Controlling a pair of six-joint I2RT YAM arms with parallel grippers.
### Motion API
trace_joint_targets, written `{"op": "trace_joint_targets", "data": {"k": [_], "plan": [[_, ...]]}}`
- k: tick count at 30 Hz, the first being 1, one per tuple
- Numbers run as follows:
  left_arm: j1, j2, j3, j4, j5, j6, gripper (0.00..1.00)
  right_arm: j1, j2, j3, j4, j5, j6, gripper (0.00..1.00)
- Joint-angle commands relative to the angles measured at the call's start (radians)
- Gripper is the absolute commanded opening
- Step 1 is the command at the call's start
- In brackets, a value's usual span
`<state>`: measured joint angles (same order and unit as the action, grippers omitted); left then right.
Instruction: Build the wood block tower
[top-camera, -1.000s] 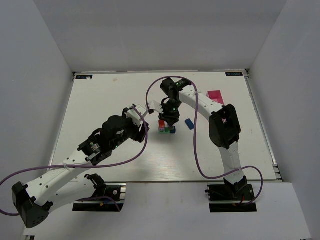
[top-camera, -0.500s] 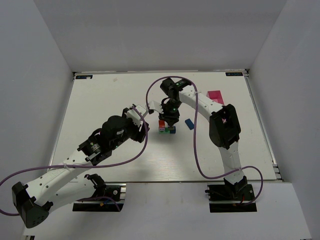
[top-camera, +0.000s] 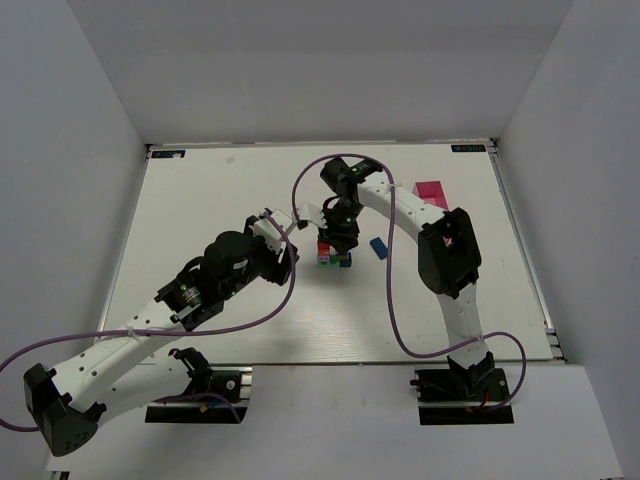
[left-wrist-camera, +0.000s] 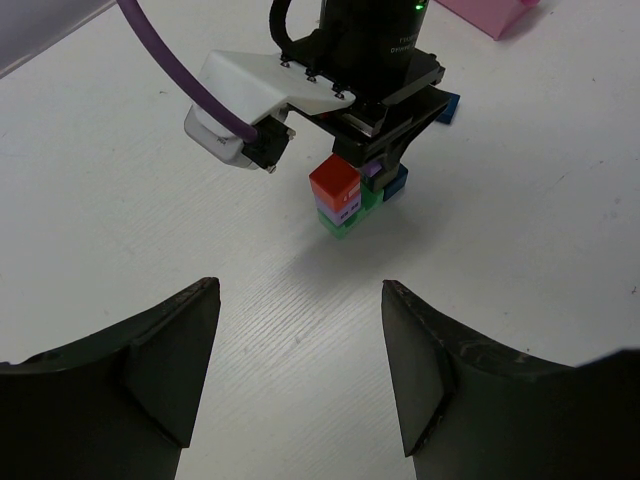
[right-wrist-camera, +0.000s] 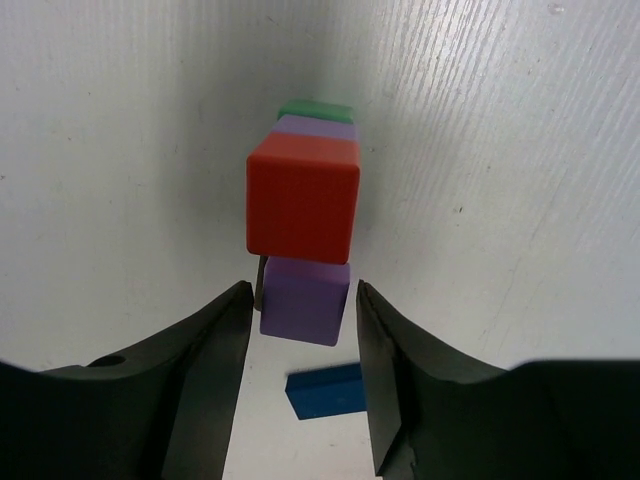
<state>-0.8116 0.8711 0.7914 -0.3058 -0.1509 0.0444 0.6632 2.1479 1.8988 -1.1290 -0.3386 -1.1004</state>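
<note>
Over tower (top-camera: 334, 258) | R pincer (right-wrist-camera: 303, 292) apart, astride purple cube (right-wrist-camera: 305, 302) | L pincer (left-wrist-camera: 298, 290) wide, empty

White grained surface (top-camera: 200, 200), compact wood block tower (top-camera: 333, 258) stood near its middle, loose blue block (top-camera: 378, 247) laid just right of the tower, pink box (top-camera: 431, 190) set toward the far right edge.

No legible txt or nos. anywhere

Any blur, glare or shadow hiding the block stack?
Top view: sharp, even light, right gripper overhangs the wood block tower. Left wrist: soft shadow beside it, own fingers dark. Right wrist: red cube sharp, fingers dark, slightly soft.
</note>
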Motion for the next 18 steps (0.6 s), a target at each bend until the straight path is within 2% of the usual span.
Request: {"op": "trace_joint_targets", "data": {"k": [1,7,10,11,18], "plan": [[0.003,-0.021,-0.004,0.014,-0.013,0.003,0.76,0.003,-0.014,-0.009,0.003,0.003,0.001,0.52],[0.003,-0.021,-0.004,0.014,-0.013,0.003,0.76,0.003,-0.028,-0.02,0.012,0.003,0.002,0.6],[0.003,-0.021,-0.004,0.014,-0.013,0.003,0.76,0.003,-0.033,-0.029,0.02,0.004,0.002,0.73],[0.003,-0.021,-0.004,0.014,-0.013,0.003,0.76,0.001,-0.036,-0.033,0.023,0.003,0.004,0.9],[0.003,-0.021,-0.004,0.014,-0.013,0.003,0.76,0.001,-0.056,-0.047,0.052,0.006,0.016,0.9]]}}
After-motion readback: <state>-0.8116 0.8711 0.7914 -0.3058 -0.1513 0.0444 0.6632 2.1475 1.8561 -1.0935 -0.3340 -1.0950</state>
